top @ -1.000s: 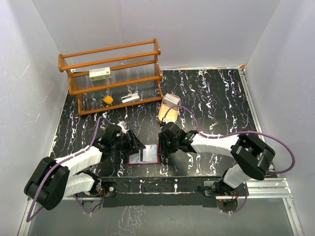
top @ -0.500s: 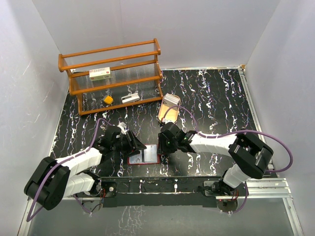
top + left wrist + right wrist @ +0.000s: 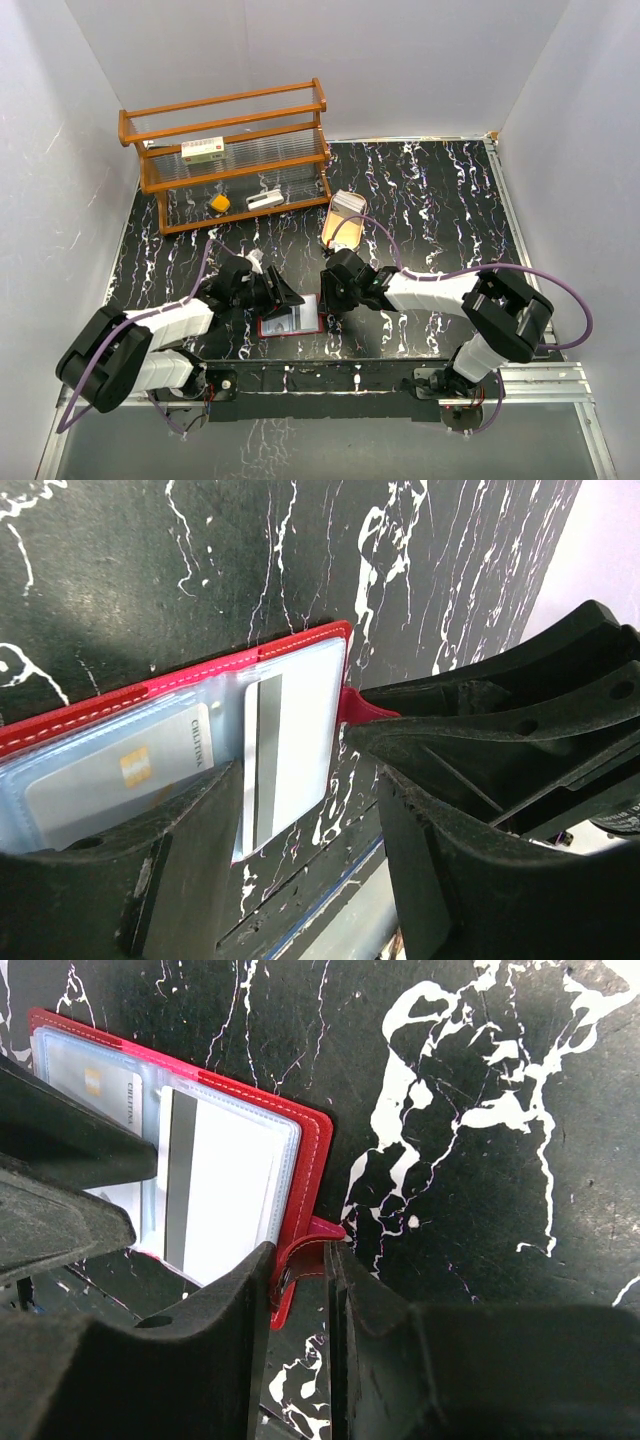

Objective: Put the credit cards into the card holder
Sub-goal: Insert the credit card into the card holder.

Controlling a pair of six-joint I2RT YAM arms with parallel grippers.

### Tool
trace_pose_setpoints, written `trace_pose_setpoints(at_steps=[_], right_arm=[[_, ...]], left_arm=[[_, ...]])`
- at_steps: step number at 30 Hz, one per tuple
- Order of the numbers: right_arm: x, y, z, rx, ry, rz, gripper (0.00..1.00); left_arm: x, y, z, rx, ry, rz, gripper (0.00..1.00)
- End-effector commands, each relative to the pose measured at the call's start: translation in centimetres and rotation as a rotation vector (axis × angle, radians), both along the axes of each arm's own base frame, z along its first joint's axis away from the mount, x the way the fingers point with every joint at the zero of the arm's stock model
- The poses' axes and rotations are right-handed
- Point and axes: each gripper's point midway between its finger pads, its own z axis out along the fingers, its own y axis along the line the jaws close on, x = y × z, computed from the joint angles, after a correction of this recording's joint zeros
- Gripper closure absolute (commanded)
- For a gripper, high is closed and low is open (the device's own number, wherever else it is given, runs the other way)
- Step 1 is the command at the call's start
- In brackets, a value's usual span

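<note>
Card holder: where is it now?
Top view: the card holder lies open on the table near the front edge, between left gripper and right gripper, which pinches its snap tab.

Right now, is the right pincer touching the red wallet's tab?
Touching. Right wrist view: right pincer pinches the red tab of the card holder between its fingers.

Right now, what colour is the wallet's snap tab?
Red, like the wallet; right wrist view shows the tab best.
</note>
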Motion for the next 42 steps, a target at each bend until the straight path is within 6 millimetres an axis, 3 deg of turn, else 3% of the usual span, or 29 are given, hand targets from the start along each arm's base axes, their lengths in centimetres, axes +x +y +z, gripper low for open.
trace_pose_setpoints(at_steps=[1,9,16,25,28,32,36,42], right_arm=[[0.6,0.2,-0.5,-0.009,-0.040,-0.001,0.77],[2.0,-1.7,-0.8,-0.087,-0.106,-0.079,0.81],[3.3,-3.6,0.9,-0.142,-0.190,-0.144,0.84],[2.8,-1.9,4.0,-0.074,-0.159,-0.105,0.70],[2.6,-0.7,5.6,-0.015,-0.152,-0.088,0.68],[2.4,1.0,7.4,0.047,-0.153,-0.070,0.68],[2.0,3.3,8.2,0.105,-0.146,-0.034,0.68],[1.4,6.7,8.3,0.145,-0.128,0.021,0.74]], left_arm=[[0.2,-1.6,1.4,-0.056,-0.027,-0.034,0.45],[1.0,-2.2,1.9,-0.034,-0.036,-0.034,0.45],[1.4,-1.2,2.3,0.085,-0.045,-0.048,0.42],[0.8,1.8,1.3,0.203,-0.028,-0.004,0.42],[0.5,3.3,0.9,0.239,-0.015,0.016,0.51],[0.3,5.1,0.8,0.261,0.000,0.053,0.80],[-0.1,6.6,0.4,0.294,0.016,0.074,0.98],[-0.5,7.5,-0.2,0.322,0.034,0.072,1.00]])
